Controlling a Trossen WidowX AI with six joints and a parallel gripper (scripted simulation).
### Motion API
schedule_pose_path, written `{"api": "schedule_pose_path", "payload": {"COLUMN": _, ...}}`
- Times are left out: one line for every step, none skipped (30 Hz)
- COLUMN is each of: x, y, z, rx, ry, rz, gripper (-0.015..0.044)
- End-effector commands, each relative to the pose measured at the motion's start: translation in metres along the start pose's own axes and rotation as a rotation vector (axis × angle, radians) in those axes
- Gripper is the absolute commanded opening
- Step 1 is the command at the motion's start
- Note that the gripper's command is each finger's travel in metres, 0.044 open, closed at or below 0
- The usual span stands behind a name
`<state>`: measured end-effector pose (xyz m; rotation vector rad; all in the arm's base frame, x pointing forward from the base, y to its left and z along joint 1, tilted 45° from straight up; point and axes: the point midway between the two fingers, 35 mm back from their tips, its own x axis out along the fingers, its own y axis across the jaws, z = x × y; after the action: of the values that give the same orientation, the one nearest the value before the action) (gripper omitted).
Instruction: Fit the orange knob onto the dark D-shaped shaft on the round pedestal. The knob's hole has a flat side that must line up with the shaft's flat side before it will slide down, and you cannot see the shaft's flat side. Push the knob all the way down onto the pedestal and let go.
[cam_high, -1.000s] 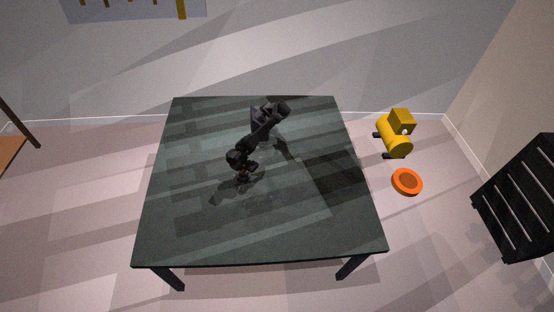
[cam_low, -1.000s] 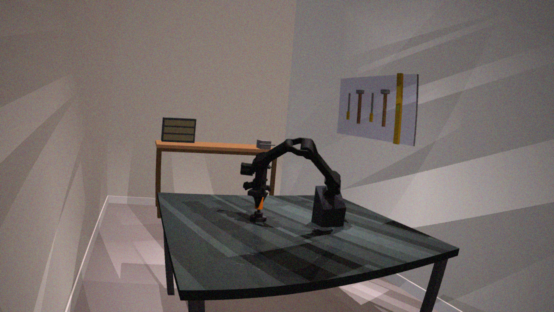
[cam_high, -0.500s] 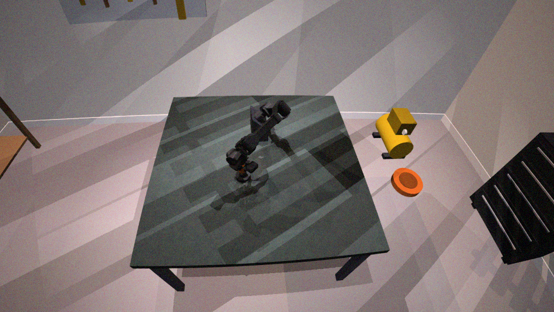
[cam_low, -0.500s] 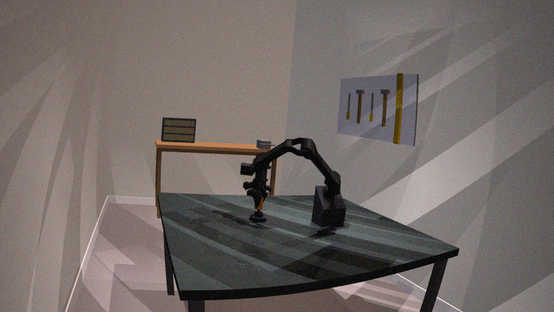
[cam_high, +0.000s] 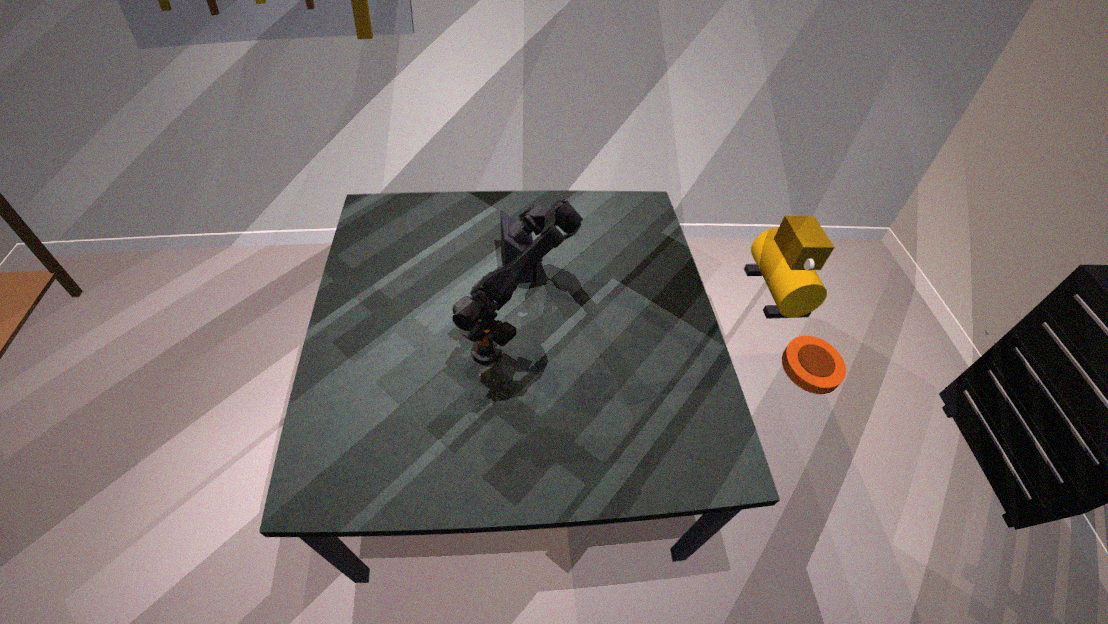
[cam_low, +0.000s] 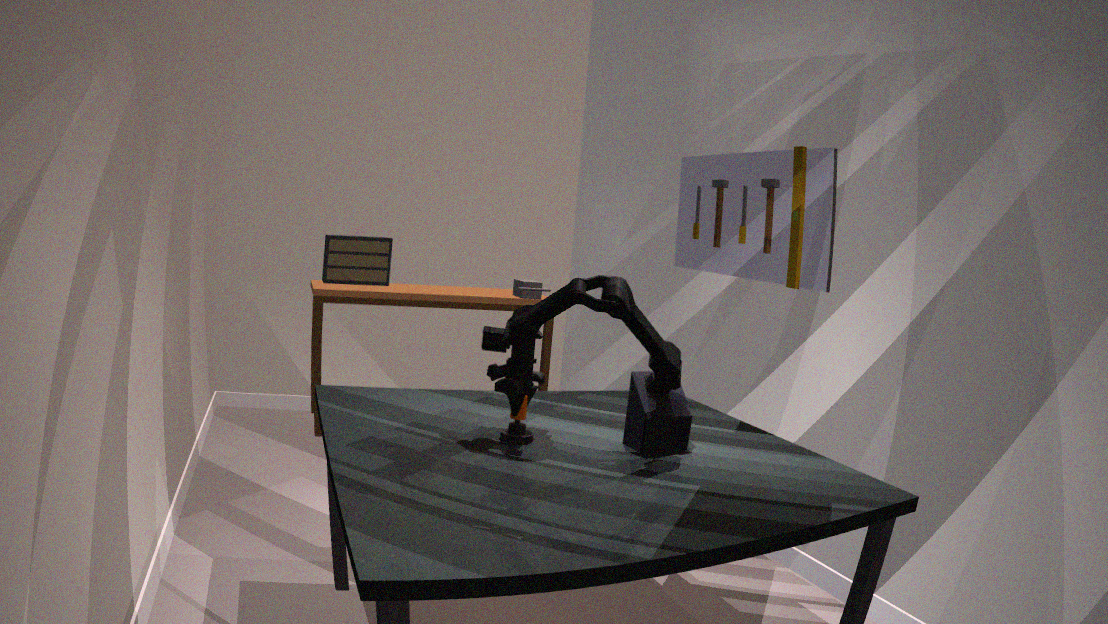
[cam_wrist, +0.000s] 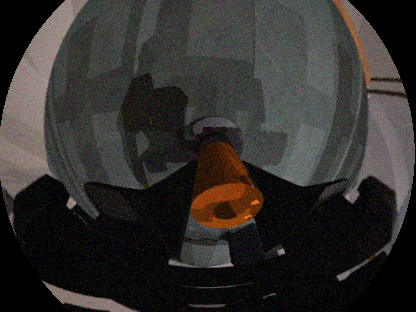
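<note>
The orange knob (cam_high: 486, 337) (cam_low: 521, 409) (cam_wrist: 222, 172) is upright or nearly so between the fingers of my gripper (cam_high: 485, 334) (cam_low: 517, 410) (cam_wrist: 218, 164), which is shut on it. The dark round pedestal (cam_high: 483, 356) (cam_low: 515, 437) (cam_wrist: 214, 123) stands on the table directly below. In the exterior view a short dark stretch shows between the knob's lower end and the pedestal's base, so the knob is not down on the base. Whether the knob's lower end touches the shaft's tip or is a little around it cannot be told. The shaft's flat side is hidden.
The dark green table (cam_high: 542, 465) (cam_low: 589, 534) carries the arm's base block (cam_low: 657, 422) behind the pedestal. Striped light and shadows cross the table top. A yellow figure (cam_high: 798, 290), an orange disc (cam_high: 793, 375) and a shelf bench (cam_low: 434, 293) are off the table.
</note>
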<state>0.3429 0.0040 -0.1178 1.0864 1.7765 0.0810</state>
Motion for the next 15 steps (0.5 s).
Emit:
{"api": "schedule_pose_path", "payload": {"x": 0.0003, "y": 0.0006, "z": 0.0007, "rx": 0.004, "ry": 0.0, "rz": 0.002, "gripper": 0.0}}
{"api": "schedule_pose_path", "payload": {"x": 0.0003, "y": 0.0007, "z": 0.001, "rx": 0.004, "ry": 0.0, "rz": 0.002, "gripper": 0.0}}
{"api": "schedule_pose_path", "payload": {"x": 0.0003, "y": 0.0008, "z": 0.0012, "rx": 0.004, "ry": 0.0, "rz": 0.002, "gripper": 0.0}}
{"api": "schedule_pose_path", "payload": {"x": 0.0003, "y": 0.0008, "z": 0.0012, "rx": 0.004, "ry": 0.0, "rz": 0.002, "gripper": 0.0}}
{"api": "schedule_pose_path", "payload": {"x": 0.0003, "y": 0.0008, "z": 0.0012, "rx": 0.004, "ry": 0.0, "rz": 0.002, "gripper": 0.0}}
{"api": "schedule_pose_path", "payload": {"x": 0.0003, "y": 0.0008, "z": 0.0012, "rx": 0.004, "ry": 0.0, "rz": 0.002, "gripper": 0.0}}
{"api": "schedule_pose_path", "payload": {"x": 0.0003, "y": 0.0008, "z": 0.0012, "rx": 0.004, "ry": 0.0, "rz": 0.002, "gripper": 0.0}}
{"api": "schedule_pose_path", "payload": {"x": -0.0008, "y": 0.0009, "z": 0.0014, "rx": 0.004, "ry": 0.0, "rz": 0.002, "gripper": 0.0}}
{"api": "schedule_pose_path", "payload": {"x": -0.0018, "y": 0.0012, "z": 0.0017, "rx": 0.004, "ry": -0.001, "rz": 0.002, "gripper": 0.0}}
{"api": "schedule_pose_path", "payload": {"x": -0.0029, "y": 0.0016, "z": 0.002, "rx": 0.004, "ry": -0.001, "rz": 0.002, "gripper": 0.0}}
{"api": "schedule_pose_path", "payload": {"x": -0.0035, "y": 0.0019, "z": 0.0022, "rx": 0.004, "ry": -0.001, "rz": 0.002, "gripper": 0.0}}
{"api": "schedule_pose_path", "payload": {"x": -0.004, "y": 0.0022, "z": 0.0024, "rx": 0.004, "ry": -0.001, "rz": 0.002, "gripper": 0.0}}
{"api": "schedule_pose_path", "payload": {"x": -0.0043, "y": 0.0023, "z": 0.0025, "rx": 0.004, "ry": -0.001, "rz": 0.002, "gripper": 0.0}}
{"api": "schedule_pose_path", "payload": {"x": -0.0043, "y": 0.0023, "z": 0.0025, "rx": 0.012, "ry": -0.001, "rz": 0.002, "gripper": 0.0}}
{"api": "schedule_pose_path", "payload": {"x": -0.0043, "y": 0.0024, "z": 0.0026, "rx": 0.029, "ry": -0.001, "rz": 0.002, "gripper": 0.0}}
